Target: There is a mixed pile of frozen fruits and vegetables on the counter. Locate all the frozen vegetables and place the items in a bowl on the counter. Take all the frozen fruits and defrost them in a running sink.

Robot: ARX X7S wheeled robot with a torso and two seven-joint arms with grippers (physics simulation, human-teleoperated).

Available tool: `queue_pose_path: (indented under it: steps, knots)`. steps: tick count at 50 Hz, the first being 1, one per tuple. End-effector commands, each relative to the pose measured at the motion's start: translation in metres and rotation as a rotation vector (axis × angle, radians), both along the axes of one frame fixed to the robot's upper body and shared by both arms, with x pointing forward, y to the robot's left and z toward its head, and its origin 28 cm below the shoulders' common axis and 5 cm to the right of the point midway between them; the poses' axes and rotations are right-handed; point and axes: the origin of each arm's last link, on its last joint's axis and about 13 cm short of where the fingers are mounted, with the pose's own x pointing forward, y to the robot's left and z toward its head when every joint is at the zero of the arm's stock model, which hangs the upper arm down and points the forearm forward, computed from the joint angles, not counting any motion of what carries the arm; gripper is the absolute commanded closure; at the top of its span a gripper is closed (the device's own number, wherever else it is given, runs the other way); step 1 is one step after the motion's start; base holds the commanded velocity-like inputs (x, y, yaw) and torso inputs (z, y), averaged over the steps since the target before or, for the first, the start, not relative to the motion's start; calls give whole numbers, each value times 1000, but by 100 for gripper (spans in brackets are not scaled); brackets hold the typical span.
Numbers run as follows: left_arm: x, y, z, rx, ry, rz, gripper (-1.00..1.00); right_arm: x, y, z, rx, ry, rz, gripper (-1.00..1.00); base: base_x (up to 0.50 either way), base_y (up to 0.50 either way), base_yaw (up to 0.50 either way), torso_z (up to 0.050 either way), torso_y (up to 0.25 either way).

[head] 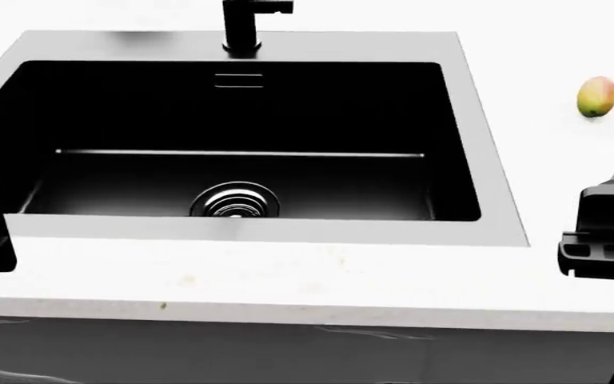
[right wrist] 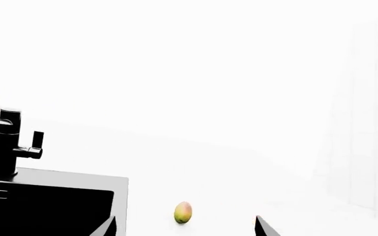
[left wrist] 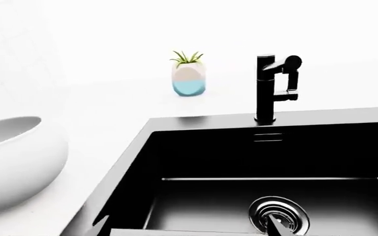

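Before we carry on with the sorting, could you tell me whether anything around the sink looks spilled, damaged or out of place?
Nothing looks spilled or damaged. The sink is dry and empty, with no water coming from the faucet. The mango lies on the counter beside the sink, and the bowl stands upright on the other side.

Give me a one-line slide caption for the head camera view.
Empty black sink with faucet behind, one mango on the white counter, both arms at the frame edges.
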Motion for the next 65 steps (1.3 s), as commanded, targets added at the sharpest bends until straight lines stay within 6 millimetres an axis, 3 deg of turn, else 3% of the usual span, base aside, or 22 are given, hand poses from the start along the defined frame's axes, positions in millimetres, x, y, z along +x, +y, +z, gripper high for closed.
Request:
queue_pose_path:
  steps: [1,48,65]
  knots:
    - [0,0,-1,0,6,-7,-100,0,1,1,16,-24,4,-100,0,-500,0,0,0]
    - [0,-1,0,-3,-2,0,-100,0,0,1,24,-33,0,-100,0,-497,0,0,0]
    - [0,0,0,-4,-1,-2,-100,-1,-1,1,16,-12,-15,-100,17,-54,0,0,0]
